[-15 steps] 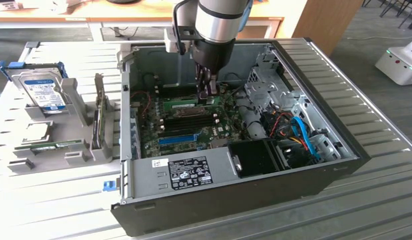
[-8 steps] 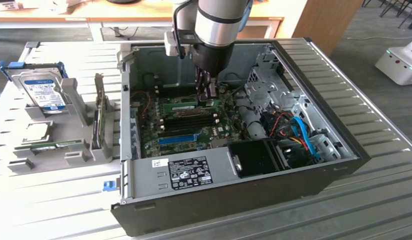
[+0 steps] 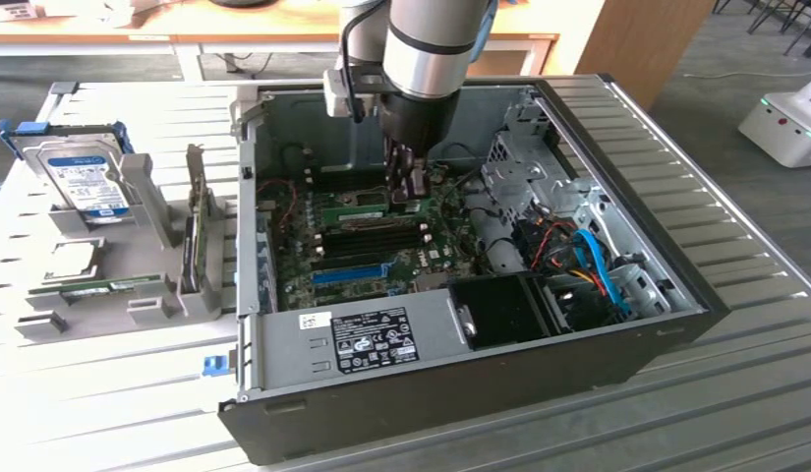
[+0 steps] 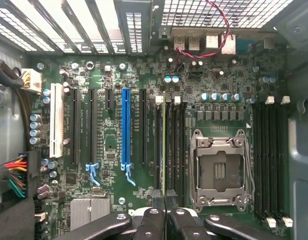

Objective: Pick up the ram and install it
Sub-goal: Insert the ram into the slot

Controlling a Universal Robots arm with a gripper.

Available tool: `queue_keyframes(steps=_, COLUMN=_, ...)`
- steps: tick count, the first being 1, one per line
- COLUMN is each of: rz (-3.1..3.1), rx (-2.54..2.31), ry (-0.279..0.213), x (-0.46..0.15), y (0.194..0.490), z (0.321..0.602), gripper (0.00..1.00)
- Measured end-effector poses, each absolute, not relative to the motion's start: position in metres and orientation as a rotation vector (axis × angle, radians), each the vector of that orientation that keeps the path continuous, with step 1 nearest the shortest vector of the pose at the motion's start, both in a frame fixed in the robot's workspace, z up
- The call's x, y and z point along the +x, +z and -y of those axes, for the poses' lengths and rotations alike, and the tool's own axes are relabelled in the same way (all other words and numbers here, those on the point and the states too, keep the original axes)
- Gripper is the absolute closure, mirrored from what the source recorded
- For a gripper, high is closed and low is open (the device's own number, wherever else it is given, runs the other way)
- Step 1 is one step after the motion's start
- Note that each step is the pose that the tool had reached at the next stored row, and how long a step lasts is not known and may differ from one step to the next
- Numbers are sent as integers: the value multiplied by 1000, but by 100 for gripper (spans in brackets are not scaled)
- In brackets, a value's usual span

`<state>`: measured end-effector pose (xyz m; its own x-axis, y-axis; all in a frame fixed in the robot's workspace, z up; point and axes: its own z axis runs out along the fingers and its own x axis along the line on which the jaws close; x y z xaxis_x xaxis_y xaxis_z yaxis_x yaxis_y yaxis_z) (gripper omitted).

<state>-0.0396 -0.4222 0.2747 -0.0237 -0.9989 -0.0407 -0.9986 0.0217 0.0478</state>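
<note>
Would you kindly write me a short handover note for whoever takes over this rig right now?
Gripper: shut on the ram, down inside the open computer case.
Ram: seen edge-on, lined up with a black memory slot on the motherboard, between the CPU socket and the expansion slots.
Done: ram picked up and brought to the slot.
Left: I cannot tell whether it is fully seated; the gripper has not yet let go.

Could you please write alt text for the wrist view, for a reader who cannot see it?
Looking straight down on a green motherboard, the gripper is shut on the ram, which stands edge-on among black memory slots. A blue slot lies to one side, an empty processor socket to the other.
</note>
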Motion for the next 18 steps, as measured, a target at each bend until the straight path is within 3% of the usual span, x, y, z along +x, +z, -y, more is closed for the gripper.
queue_keyframes(steps=18, rz=2242, rx=2192, ry=-98, x=-40, y=261, z=422, gripper=88)
